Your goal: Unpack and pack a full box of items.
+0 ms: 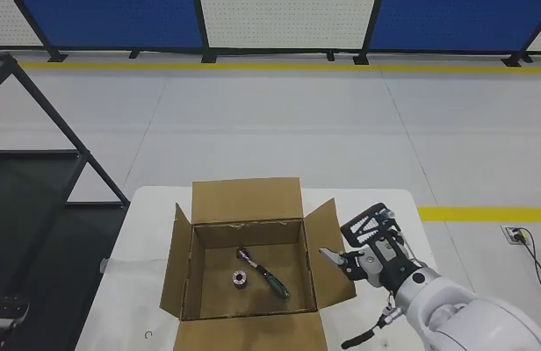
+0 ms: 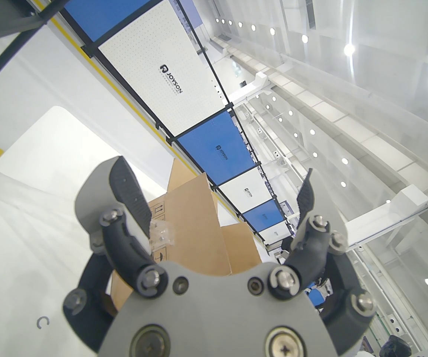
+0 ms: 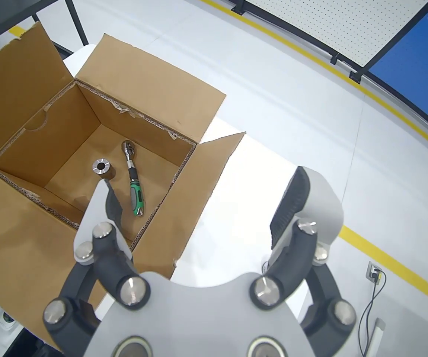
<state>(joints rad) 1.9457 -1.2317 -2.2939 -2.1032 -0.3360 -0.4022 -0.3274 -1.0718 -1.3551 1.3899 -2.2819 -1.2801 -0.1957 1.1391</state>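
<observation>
An open cardboard box (image 1: 209,204) stands on the white table (image 1: 134,263) with all its flaps spread. On its floor lie a green-handled ratchet wrench (image 1: 265,275) (image 3: 134,183) and a small metal socket (image 1: 240,279) (image 3: 103,169), side by side and apart. My right gripper (image 1: 351,239) (image 3: 203,180) hovers open and empty above the box's right flap (image 3: 206,172), just outside the box wall. My left gripper (image 2: 214,176) is open and empty, low beside the table and tilted upward, with the box's outer wall (image 2: 195,221) beyond it.
A black metal rack (image 1: 42,175) stands left of the table. A small C-shaped ring (image 1: 148,334) (image 2: 42,322) lies on the table's front left. Blue and white partition panels (image 1: 288,22) line the back. A wall socket and cable (image 1: 514,233) sit on the floor at right.
</observation>
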